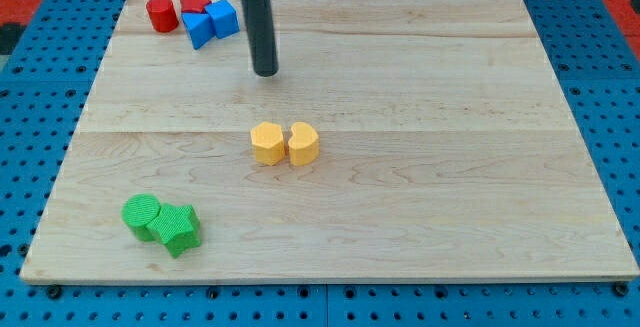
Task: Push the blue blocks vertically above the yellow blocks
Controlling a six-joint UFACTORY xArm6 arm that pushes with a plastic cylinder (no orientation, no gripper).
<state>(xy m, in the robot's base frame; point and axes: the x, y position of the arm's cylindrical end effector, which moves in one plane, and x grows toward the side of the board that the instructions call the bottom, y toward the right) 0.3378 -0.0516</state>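
Note:
Two blue blocks sit at the view's top left: a blue cube [224, 17] and a second blue block [199, 28] touching its left side. Two yellow blocks lie side by side near the board's middle: a yellow hexagonal block [267, 143] and a yellow heart-like block [304, 144]. My tip [265, 71] rests on the board, to the right of and a little below the blue blocks, and above the yellow pair. It touches no block.
A red cylinder [162, 14] and a red star-like block [195, 5] sit by the blue blocks at the top left. A green cylinder [142, 215] and a green star-like block [178, 229] lie at the bottom left. The wooden board [450, 117] lies on a blue pegboard.

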